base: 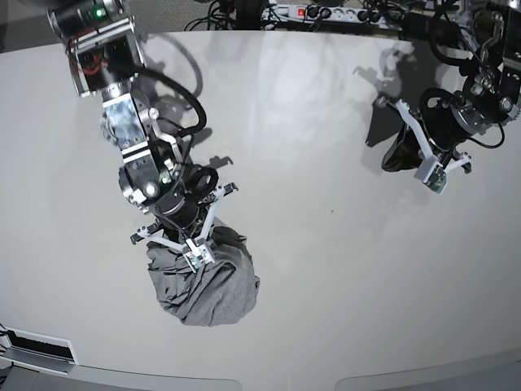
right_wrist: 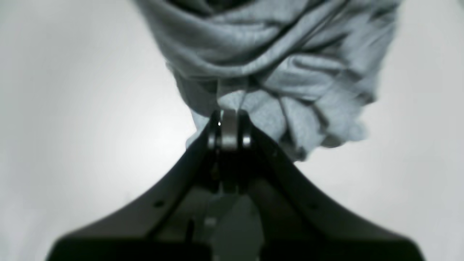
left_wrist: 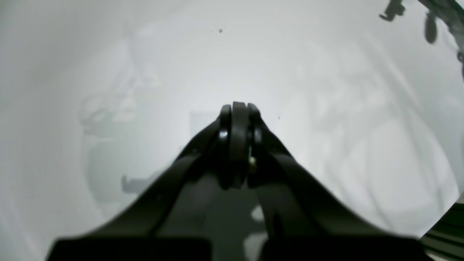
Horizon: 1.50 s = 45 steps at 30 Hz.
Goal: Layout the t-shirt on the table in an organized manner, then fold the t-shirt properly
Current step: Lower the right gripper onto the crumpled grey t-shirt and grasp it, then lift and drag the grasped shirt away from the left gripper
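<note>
1. Toward the near-left part of the table (base: 326,269), the t-shirt (base: 203,285) lies as a crumpled grey bundle, lettering not visible, hems and sleeves not distinguishable.
2. Right gripper (right_wrist: 229,125): directly above the bundle's upper edge; the jaws stand pressed together, and in the wrist view a small tongue of grey fabric appears caught at their tips. Held item: t-shirt, by a pinch of one fold only.
3. Left gripper (left_wrist: 239,112): well apart from the t-shirt, over bare table at the far-right side; jaws fully together, nothing between them.
4. Step in hand, as judged: the first pick of the bundle, ahead of spreading it flat.
5. Handling notes, judged from the layout:
   - Lift gently, so the thin pinch does not slip out of the tips.
   - Raise far enough for the cloth to hang and unroll under its own weight, exposing a hem or sleeve.
   - Carry the t-shirt toward the middle of the table, where both arms reach it.
   - Bring the left gripper beside the t-shirt, opened, to take a second corner; a single hold only drags the lump.
6. Risk: the grip may hold several layers, leaving the bundle knotted when raised.
</note>
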Motion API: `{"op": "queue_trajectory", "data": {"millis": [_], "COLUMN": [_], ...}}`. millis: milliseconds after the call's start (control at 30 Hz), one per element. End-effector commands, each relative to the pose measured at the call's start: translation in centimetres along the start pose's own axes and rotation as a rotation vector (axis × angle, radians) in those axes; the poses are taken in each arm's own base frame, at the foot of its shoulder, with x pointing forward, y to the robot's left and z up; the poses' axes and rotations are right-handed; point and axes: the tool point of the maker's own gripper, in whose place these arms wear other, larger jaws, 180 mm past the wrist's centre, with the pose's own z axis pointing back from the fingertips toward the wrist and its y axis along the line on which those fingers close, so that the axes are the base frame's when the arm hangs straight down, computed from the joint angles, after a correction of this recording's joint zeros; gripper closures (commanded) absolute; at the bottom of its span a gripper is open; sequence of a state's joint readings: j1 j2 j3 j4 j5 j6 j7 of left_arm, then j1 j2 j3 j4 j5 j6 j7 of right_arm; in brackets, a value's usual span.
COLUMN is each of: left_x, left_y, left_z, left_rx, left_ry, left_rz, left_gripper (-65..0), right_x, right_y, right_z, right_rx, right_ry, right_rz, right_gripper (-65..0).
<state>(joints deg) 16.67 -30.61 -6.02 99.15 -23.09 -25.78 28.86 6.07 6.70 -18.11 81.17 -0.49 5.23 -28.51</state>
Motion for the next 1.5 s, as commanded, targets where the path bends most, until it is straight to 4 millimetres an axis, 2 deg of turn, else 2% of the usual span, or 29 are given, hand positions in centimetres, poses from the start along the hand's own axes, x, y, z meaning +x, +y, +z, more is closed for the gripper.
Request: {"op": "queue_trajectory", "data": {"millis": [0,267,433,600,700,767,833,967,1100,1200,1267,1367,1400,1467], "left_x": [1.0,0.7,0.7,0.6,0.3,0.2,0.1,0.2,0.2,0.2,0.2,0.2,0.2,0.2], "left_y": [0.4,0.3,0.3,0.3,0.3,0.2,0.2,0.2,0.1,0.1,0.1,0.1,0.1,0.1], "left_z": [0.4,0.4,0.4,0.4,0.4,0.4,0.4,0.4,0.4,0.4,0.4,0.4,0.4,0.4], "left_rx": [0.005,0.003,0.001,0.001,0.0,-0.002,-0.003,-0.002,-0.005,-0.006,-0.006,-0.005,-0.005,-0.005], "left_ry": [-0.032,-0.018,-0.017,-0.015,0.005,0.009,0.009,0.008,0.005,0.005,0.005,0.005,0.005,0.005], "left_rz": [-0.012,-0.01,-0.007,-0.007,-0.008,-0.008,-0.007,-0.007,-0.003,-0.001,-0.001,-0.002,-0.002,-0.002], "left_gripper": [0.0,0.0,0.0,0.0,0.0,0.0,0.0,0.0,0.0,0.0,0.0,0.0,0.0,0.0], "right_x": [1.6,1.7,4.5,5.8,6.8,7.0,6.7,4.8,3.4,2.8,2.5,1.7,1.4,1.3], "right_y": [-0.5,0.9,2.4,3.6,2.3,-0.2,-3.9,-11.0,-15.2,-17.2,-17.6,-16.5,-15.9,-14.7], "right_z": [1.3,13.0,19.6,20.5,20.6,20.8,21.3,23.4,25.3,26.4,26.3,25.0,24.5,23.8], "right_rx": [-0.018,-0.052,-0.019,0.032,-0.029,-0.163,-0.329,-0.615,-0.755,-0.804,-0.779,-0.663,-0.622,-0.547], "right_ry": [-0.052,-0.139,-0.293,-0.38,-0.413,-0.412,-0.389,-0.315,-0.271,-0.265,-0.248,-0.197,-0.187,-0.181], "right_rz": [-0.002,0.121,0.236,0.265,0.241,0.22,0.164,0.032,0.003,-0.035,-0.031,-0.042,-0.051,-0.043], "right_gripper": [0.0,0.0,0.0,0.0,0.0,0.0,0.0,0.0,0.0,0.0,0.0,0.0,-2.9,-22.6]}}
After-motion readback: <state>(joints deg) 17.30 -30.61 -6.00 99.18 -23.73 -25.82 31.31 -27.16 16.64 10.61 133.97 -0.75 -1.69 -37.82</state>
